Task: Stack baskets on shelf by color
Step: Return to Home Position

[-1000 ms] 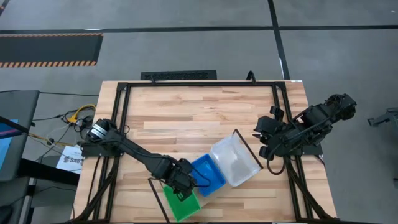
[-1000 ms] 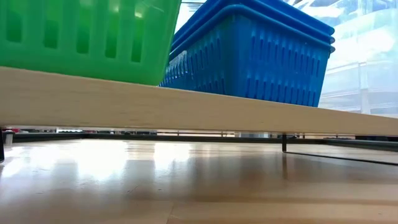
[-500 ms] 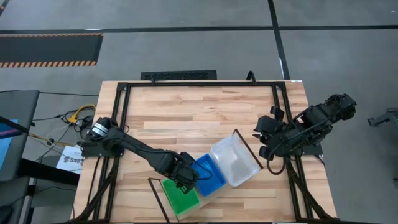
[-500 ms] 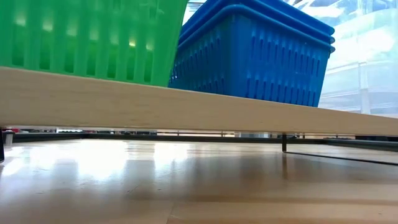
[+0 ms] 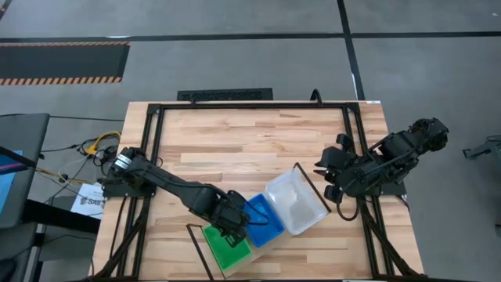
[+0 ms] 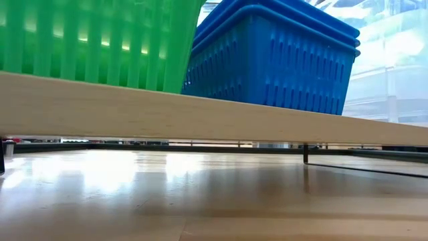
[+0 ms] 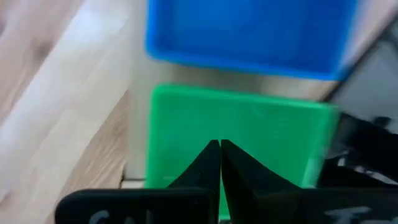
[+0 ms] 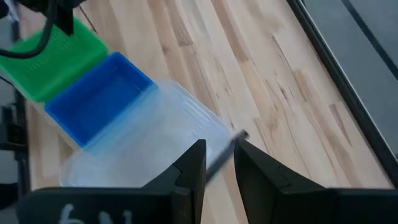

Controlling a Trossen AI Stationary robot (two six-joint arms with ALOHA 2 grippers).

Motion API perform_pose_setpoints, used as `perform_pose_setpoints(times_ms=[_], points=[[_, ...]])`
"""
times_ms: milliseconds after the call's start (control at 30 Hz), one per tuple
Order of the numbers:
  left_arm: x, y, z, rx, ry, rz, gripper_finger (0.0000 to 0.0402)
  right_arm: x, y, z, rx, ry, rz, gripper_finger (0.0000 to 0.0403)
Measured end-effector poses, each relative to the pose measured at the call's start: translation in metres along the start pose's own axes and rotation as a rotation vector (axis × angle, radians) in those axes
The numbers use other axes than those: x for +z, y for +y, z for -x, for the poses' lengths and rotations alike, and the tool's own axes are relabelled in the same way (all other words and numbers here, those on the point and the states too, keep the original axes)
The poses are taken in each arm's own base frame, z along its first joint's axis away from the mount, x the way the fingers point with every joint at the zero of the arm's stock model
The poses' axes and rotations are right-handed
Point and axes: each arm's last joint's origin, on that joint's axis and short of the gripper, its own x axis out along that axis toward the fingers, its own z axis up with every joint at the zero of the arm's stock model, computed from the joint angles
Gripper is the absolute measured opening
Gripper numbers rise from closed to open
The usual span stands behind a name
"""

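Three baskets sit in a row on the light-wood shelf (image 6: 200, 114), which lies slantwise near the table's near edge. They are the green basket (image 5: 227, 247), the blue basket (image 5: 262, 220) and the clear basket (image 5: 296, 201). In the low view the green basket (image 6: 100, 40) rests flat on the plank, close beside the blue basket (image 6: 274, 60). My left gripper (image 5: 232, 225) is shut and points down over the green basket (image 7: 249, 124). My right gripper (image 5: 322, 176) waits open by the table's right side, past the shelf's black wire end frame (image 5: 311, 184). My left gripper (image 7: 219, 144) comes at the green basket from above, its shut fingertips over the basket's inside. The fingers themselves hide the spot below them, so I cannot tell whether they touch the basket.
The far half of the tabletop (image 5: 250, 137) is bare wood inside a black frame (image 5: 250, 106). In the right wrist view the clear basket (image 8: 155, 137) is nearest, with the blue basket (image 8: 99, 102) and green basket (image 8: 53, 59) beyond.
The green basket has slid along the shelf toward the blue one. In the low view it was already upright and close to the blue basket. It still sits flat and close to it. My left gripper moved with it, slightly toward the far edge.
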Motion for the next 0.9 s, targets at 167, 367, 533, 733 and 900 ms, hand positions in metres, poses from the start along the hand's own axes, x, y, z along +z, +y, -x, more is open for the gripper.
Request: perform_pose_setpoints(times_ms=[167, 367, 533, 733, 900], points=[[0.006, -0.014, 0.069, -0.133, -0.158, -0.186, 0.0000, 0.002, 0.004, 0.001, 0.027, -0.029, 0.119, 0.0106], [0.003, 0.003, 0.149, -0.261, -0.302, -0.445, 0.0000, 0.002, -0.002, 0.001, -0.043, -0.035, 0.172, 0.0106], [-0.010, 0.037, 0.187, -0.286, -0.444, -0.572, 0.0000, 0.005, -0.025, 0.018, -0.043, -0.132, 0.147, 0.0106], [-0.035, 0.097, 0.243, -0.266, -0.730, -0.675, 0.0000, -0.017, -0.086, 0.067, -0.089, -0.377, -0.021, 0.0106], [-0.058, 0.146, 0.250, -0.360, -0.896, -0.713, 0.0000, -0.058, -0.115, 0.065, -0.029, -0.518, -0.163, 0.0106]])
